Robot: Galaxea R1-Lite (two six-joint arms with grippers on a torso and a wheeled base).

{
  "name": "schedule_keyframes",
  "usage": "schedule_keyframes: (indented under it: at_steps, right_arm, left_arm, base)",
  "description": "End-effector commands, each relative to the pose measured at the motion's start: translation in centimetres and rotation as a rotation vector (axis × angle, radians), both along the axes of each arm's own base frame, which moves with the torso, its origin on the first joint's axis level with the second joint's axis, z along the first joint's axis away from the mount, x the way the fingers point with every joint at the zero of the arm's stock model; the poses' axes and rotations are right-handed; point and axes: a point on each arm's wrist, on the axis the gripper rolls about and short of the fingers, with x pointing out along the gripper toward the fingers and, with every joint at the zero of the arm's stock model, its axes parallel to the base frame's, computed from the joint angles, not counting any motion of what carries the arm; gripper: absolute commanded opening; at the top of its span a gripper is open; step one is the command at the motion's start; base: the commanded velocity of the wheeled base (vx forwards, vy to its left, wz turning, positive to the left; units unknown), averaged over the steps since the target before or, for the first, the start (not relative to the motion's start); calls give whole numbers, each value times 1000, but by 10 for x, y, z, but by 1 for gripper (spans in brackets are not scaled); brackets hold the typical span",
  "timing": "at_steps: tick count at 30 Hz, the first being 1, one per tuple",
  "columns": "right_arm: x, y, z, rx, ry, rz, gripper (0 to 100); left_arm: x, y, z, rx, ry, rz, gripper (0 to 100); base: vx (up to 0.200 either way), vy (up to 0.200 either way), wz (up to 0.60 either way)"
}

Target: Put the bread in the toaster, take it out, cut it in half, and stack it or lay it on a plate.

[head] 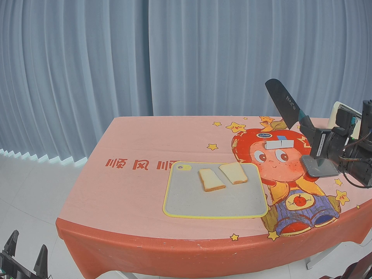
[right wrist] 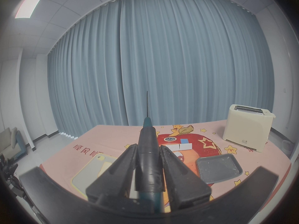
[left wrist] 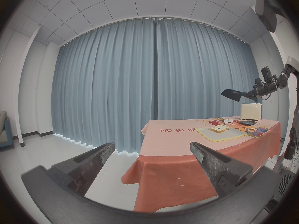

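Observation:
Two halves of toasted bread, one beside the other, lie on the grey cutting board with a yellow rim in the middle of the table. My right gripper hangs over the table's right side, shut on the handle of a black knife; the blade points up and back. In the right wrist view the handle sits between the fingers. A grey plate lies right under that gripper. The cream toaster stands at the far right. My left gripper is open, low and off the table's left front corner.
A small white and blue block lies on the pink cartoon tablecloth behind the board. Blue curtains hang close behind the table. The table's left half is bare cloth.

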Motion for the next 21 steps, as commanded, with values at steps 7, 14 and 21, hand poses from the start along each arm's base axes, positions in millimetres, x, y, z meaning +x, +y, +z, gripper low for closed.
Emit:
schedule_keyframes:
  at_steps: [7, 14, 21]
  right_arm:
    - [5, 0, -9, -15, 25, -9, 0]
    - [5, 0, -10, -18, 27, -8, 0]
    - [6, -5, -8, -23, 18, -29, 0]
  left_arm:
    - [1, 0, -5, -1, 20, 0, 100]
    - [1, 0, -5, -1, 20, 0, 100]
    - [1, 0, -5, -1, 20, 0, 100]
  base:
    - [0, 0, 0]
    - [0, 0, 0]
    - [0, 0, 0]
